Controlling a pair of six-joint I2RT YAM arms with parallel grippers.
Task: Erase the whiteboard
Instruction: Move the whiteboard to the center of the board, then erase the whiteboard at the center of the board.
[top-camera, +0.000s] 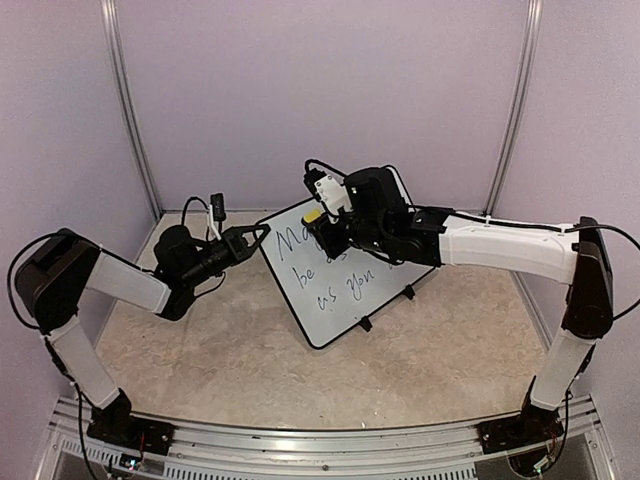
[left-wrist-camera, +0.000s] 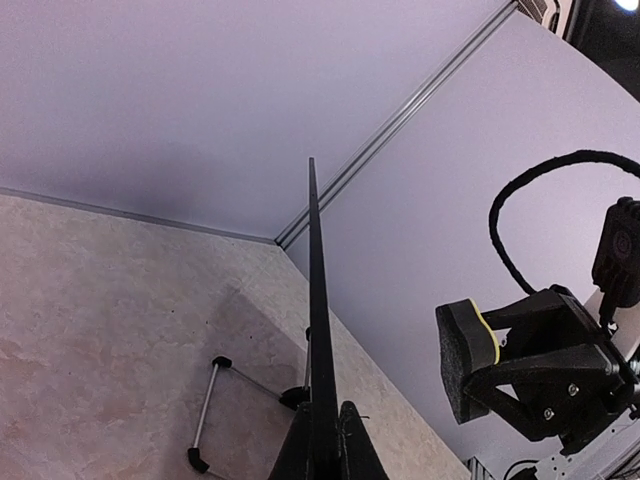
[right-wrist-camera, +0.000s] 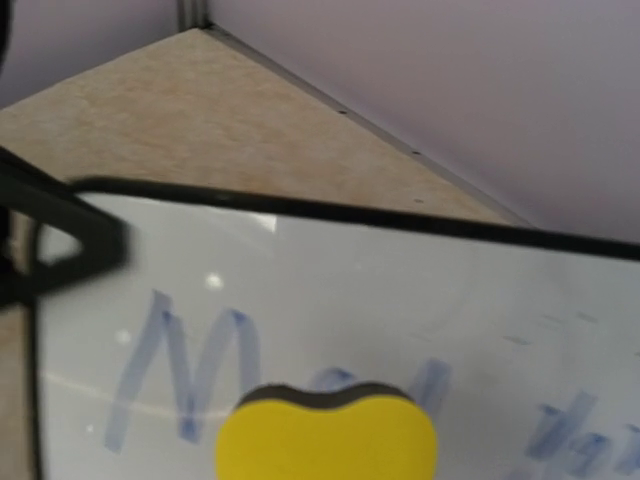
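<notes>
Top view: the board (top-camera: 335, 275) stands tilted at mid-bench (top-camera: 200, 350), nearer the rear edge. The left claw (top-camera: 262, 233) is clenched on its upper left corner. The right claw (top-camera: 322, 228) grasps a yellow sponge (top-camera: 314, 216) near the board's top edge.
Left wrist: the board rim is seen edge-on between clenched fingers (left-wrist-camera: 355, 455), and the sponge appears clear of its face.
Right wrist: the sponge sits before blue writing (right-wrist-camera: 190, 370).

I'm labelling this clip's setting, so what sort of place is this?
Likely a robot lab test booth: plain lilac walls framed by aluminium posts, with a left arm and right arm bolted to one rail.
</notes>
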